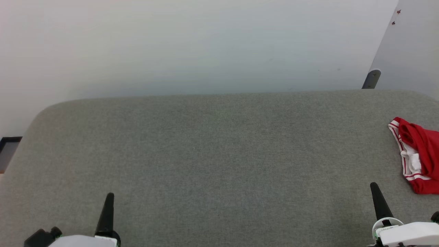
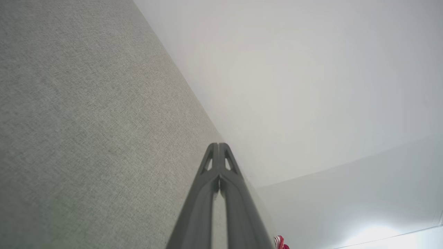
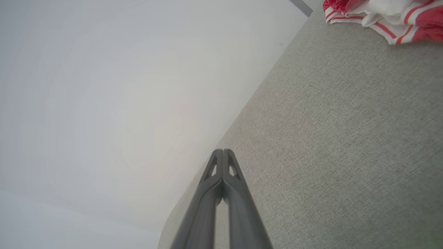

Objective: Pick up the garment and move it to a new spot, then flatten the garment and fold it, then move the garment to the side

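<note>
- Garment [image 1: 419, 156], red with white striped trim, lies crumpled at the right edge of the head view, on the grey fabric surface [image 1: 212, 154].
- Left gripper [image 1: 109, 196], lower left: fingers pressed together, holding nothing.
- Right gripper [image 1: 374, 187], lower right: likewise closed and empty.

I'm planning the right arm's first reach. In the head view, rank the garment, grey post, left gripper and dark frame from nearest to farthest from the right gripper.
From the right gripper:
1. garment, ahead and to its right.
2. grey post, beyond the far edge of the table.
3. left gripper, across the table at lower left.
4. dark frame, at the far left edge.
</note>
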Robot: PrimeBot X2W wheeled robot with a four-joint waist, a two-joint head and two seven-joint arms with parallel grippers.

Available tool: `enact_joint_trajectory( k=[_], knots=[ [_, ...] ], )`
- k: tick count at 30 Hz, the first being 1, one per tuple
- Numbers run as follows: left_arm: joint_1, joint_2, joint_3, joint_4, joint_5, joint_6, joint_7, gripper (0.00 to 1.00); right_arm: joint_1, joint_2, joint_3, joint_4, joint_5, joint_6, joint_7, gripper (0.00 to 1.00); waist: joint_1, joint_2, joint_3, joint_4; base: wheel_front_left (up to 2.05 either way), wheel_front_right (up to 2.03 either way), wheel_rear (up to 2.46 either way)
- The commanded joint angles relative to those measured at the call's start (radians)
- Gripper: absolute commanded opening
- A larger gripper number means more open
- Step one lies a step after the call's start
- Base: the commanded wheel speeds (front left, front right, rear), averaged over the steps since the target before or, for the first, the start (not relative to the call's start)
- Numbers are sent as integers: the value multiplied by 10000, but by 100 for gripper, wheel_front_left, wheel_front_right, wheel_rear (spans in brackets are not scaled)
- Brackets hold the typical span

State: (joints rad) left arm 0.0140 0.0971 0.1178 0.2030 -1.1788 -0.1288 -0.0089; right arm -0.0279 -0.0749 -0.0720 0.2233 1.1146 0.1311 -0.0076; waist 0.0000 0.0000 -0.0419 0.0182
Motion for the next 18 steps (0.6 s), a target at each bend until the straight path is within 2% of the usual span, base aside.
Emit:
enact_joint_trajectory(
  k=[1, 18],
  knots=[
    [-230, 12, 9, -54, -215, -19, 63, 0, -197, 14, -59, -43, 253, -3, 71, 0, 0, 0, 9, -4, 0, 0, 0],
    [-610, -158, -5, 122, -1671, -24, 483, 0, -454, 98, -190, 45, 1910, -3, 478, 0, 0, 0, 141, -57, 0, 0, 0]
  ],
)
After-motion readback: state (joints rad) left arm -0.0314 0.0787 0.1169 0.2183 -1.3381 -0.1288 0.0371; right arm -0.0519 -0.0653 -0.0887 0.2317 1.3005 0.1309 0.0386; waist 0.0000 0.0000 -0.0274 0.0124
